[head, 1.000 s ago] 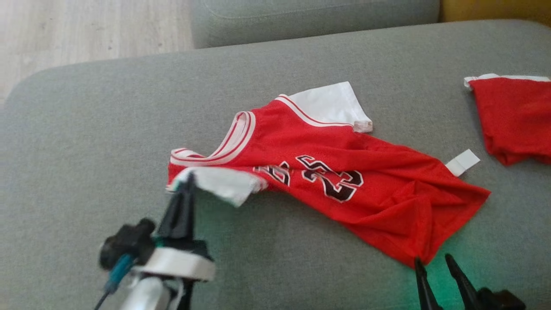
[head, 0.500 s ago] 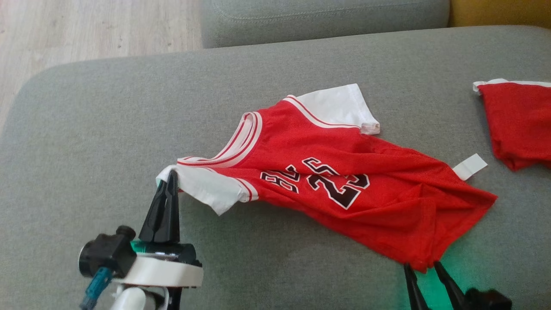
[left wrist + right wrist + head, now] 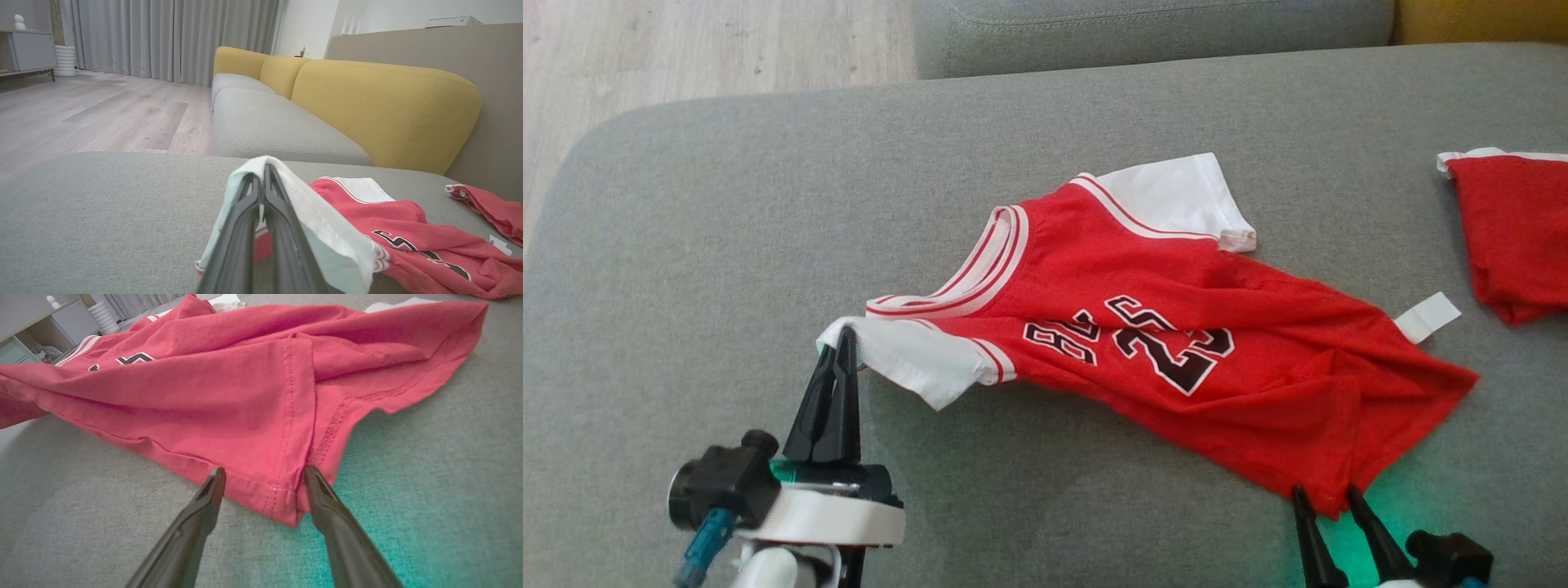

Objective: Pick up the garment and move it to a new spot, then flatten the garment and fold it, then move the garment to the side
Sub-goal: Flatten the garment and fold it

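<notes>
Jersey (image 3: 1176, 343) found spread mid-frame on sofa (image 3: 727, 245). Judged light, limp, slippery; best taken at corners. Left end effector (image 3: 847, 339) clamped on sleeve (image 3: 907, 359); right end effector (image 3: 1325, 492) parted astride hem corner (image 3: 282, 498), lower right.

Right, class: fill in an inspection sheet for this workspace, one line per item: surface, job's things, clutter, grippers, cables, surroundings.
Surface: grey sofa seat, soft fabric.
Job's things: red jersey, spread but creased; one white sleeve lifted.
Clutter: second red garment at the right edge, apart from the jersey.
Grippers: left gripper shut on the white sleeve; right gripper open, fingers either side of the jersey's hem corner.
Cables: blue lead at the left wrist.
Surroundings: wooden floor, yellow backrest, grey curtains.
</notes>
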You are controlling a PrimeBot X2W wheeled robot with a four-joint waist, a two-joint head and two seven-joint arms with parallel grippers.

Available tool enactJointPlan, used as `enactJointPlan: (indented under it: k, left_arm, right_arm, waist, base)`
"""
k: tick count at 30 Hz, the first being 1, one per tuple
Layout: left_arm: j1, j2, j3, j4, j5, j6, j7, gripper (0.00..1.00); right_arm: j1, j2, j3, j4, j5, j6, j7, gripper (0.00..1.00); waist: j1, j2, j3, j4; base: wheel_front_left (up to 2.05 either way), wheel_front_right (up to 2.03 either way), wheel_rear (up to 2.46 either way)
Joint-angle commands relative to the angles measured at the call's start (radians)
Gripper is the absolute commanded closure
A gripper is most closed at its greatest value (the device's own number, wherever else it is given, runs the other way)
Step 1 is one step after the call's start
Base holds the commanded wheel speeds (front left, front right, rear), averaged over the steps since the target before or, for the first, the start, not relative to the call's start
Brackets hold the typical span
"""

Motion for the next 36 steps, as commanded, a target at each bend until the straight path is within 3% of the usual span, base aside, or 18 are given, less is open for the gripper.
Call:
enactJointPlan:
  k: [1, 3, 5, 6, 7, 12, 18, 24, 30, 33, 36]
  left_arm:
    - [-0.041, 0.016, 0.037, -0.032, -0.003, 0.005, -0.004, 1.00]
    - [-0.039, 0.016, 0.038, -0.029, -0.006, 0.007, -0.006, 1.00]
    - [-0.038, 0.016, 0.038, -0.027, -0.008, 0.008, -0.007, 1.00]
    - [-0.038, 0.016, 0.038, -0.025, -0.010, 0.008, -0.007, 1.00]
    - [-0.037, 0.016, 0.037, -0.024, -0.011, 0.008, -0.008, 1.00]
    - [-0.045, 0.022, 0.041, -0.035, -0.016, 0.000, -0.016, 1.00]
    - [-0.109, 0.036, 0.061, -0.090, -0.049, -0.042, -0.023, 1.00]
    - [-0.232, 0.059, 0.090, -0.160, -0.089, -0.089, -0.005, 1.00]
    - [-0.490, 0.108, 0.109, -0.220, -0.116, -0.149, 0.080, 1.00]
    - [-0.626, 0.121, 0.113, -0.161, -0.148, -0.170, 0.136, 1.00]
    - [-0.763, 0.128, 0.100, -0.054, -0.179, -0.189, 0.184, 1.00]
  right_arm:
    - [-0.019, -0.018, 0.027, -0.019, 0.007, 0.007, -0.004, 0.06]
    - [-0.022, -0.017, 0.031, -0.015, 0.009, 0.007, -0.004, 0.21]
    - [-0.024, -0.016, 0.035, -0.012, 0.010, 0.007, -0.004, 0.59]
    - [-0.025, -0.016, 0.037, -0.014, 0.010, 0.007, -0.004, 0.68]
    - [-0.026, -0.017, 0.038, -0.017, 0.008, 0.007, -0.004, 1.00]
    - [-0.026, -0.026, 0.013, -0.089, -0.015, 0.007, -0.004, 1.00]
    - [-0.048, -0.039, -0.128, -0.346, -0.035, 0.007, -0.004, 1.00]
    - [-0.098, -0.107, -0.209, -0.549, -0.038, 0.007, -0.004, 1.00]
    - [-0.265, -0.301, -0.194, -0.617, -0.027, 0.007, -0.003, 1.00]
    - [-0.425, -0.401, -0.114, -0.561, -0.006, 0.007, 0.036, 1.00]
    - [-0.616, -0.453, -0.006, -0.452, 0.038, 0.007, 0.073, 1.00]
  waist:
    - [0.0000, 0.0000, -0.002, -0.001]
    - [0.0000, 0.0000, -0.004, -0.003]
    - [0.0000, 0.0000, -0.008, -0.004]
    - [0.0000, 0.0000, -0.010, -0.005]
    - [0.0000, 0.0000, -0.012, -0.005]
    - [0.0000, 0.0000, -0.027, -0.007]
    - [0.0000, 0.0000, -0.071, -0.019]
    - [0.0000, 0.0000, -0.117, -0.031]
    - [0.0000, 0.0000, -0.125, -0.039]
    - [0.0000, 0.0000, -0.104, -0.037]
    - [0.0000, 0.0000, -0.049, -0.023]
  base:
    - [0.00, 0.00, 0.00]
    - [0.00, 0.00, 0.00]
    - [0.00, 0.00, 0.00]
    - [0.00, 0.00, 0.00]
    - [0.00, 0.00, 0.00]
    - [0.00, 0.00, 0.00]
    - [0.00, 0.00, 0.00]
    - [0.00, 0.00, 0.00]
    - [0.00, 0.00, 0.00]
    - [0.00, 0.00, 0.00]
    - [0.00, 0.00, 0.00]
